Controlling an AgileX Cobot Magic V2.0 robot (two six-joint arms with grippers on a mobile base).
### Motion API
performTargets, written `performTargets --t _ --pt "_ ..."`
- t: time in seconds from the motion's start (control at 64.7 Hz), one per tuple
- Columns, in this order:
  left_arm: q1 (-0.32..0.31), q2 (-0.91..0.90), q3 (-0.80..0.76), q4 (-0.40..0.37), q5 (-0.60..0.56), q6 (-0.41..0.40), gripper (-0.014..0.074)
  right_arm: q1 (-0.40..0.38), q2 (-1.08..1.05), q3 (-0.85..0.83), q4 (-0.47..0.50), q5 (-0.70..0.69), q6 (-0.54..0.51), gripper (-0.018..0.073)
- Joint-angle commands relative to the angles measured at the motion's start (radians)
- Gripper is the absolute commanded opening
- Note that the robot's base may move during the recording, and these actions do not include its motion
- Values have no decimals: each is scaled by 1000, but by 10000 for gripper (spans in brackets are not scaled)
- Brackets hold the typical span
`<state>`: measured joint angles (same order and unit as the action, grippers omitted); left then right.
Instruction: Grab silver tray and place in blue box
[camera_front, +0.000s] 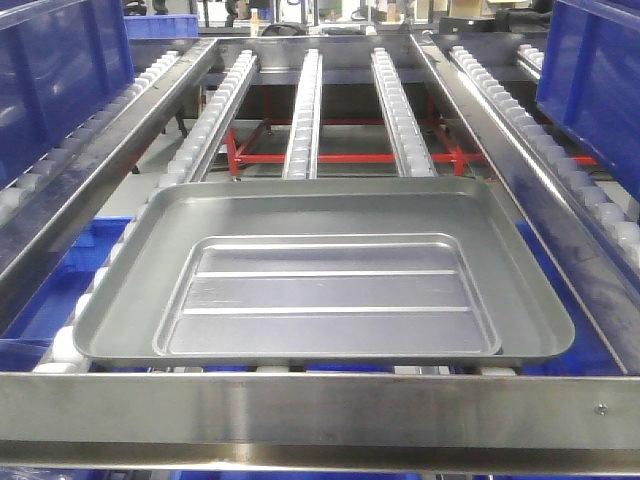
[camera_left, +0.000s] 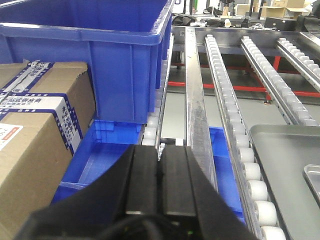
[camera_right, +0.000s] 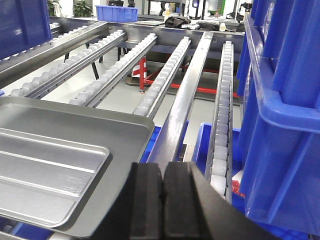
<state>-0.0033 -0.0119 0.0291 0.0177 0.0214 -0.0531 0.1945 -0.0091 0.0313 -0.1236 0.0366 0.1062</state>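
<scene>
The silver tray (camera_front: 320, 275) lies flat on the roller rails, close to the front steel bar. It also shows in the left wrist view (camera_left: 290, 160) and the right wrist view (camera_right: 60, 145). A deep blue box (camera_left: 100, 50) stands on the left lane, and another blue box (camera_right: 285, 125) on the right lane. Which one the task means I cannot tell. My left gripper (camera_left: 161, 150) is shut and holds nothing, held back short of the rails and pointing level ahead. My right gripper (camera_right: 163, 170) is shut on nothing, also held back, away from the tray, pointing level ahead. Neither gripper appears in the front view.
Roller rails (camera_front: 303, 110) run away from me over a red frame (camera_front: 330, 158). Cardboard cartons (camera_left: 35, 135) stand at the far left. Shallower blue bins (camera_left: 95, 160) sit below the rails. A steel crossbar (camera_front: 320, 405) borders the near edge.
</scene>
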Motion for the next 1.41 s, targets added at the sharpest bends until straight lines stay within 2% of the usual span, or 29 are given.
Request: performTargets --t 0.0,0.819,0.928,1.082,1.252,1.329,1.391 --pt "-3 -12 -2 0 -80 -7 -104 -3 -21 2 -10 -89 -9 49" --pt "-3 -12 -4 0 -88 -7 -104 -3 -21 2 -10 -87 -9 49" --pt "-3 -12 -51 0 -60 -7 -104 -3 -21 -42 32 -50 -3 49" --pt "-3 7 -229 -1 146 -7 -104 -3 28 -213 78 185 -1 49" --pt "-3 151 -451 -27 476 -1 -104 -3 219 -422 105 421 -1 49" --pt "-3 257 -545 -46 680 70 -104 -3 350 -515 157 547 -1 49" --pt "-3 351 -609 -88 822 164 -104 -3 472 -584 201 658 -1 49"
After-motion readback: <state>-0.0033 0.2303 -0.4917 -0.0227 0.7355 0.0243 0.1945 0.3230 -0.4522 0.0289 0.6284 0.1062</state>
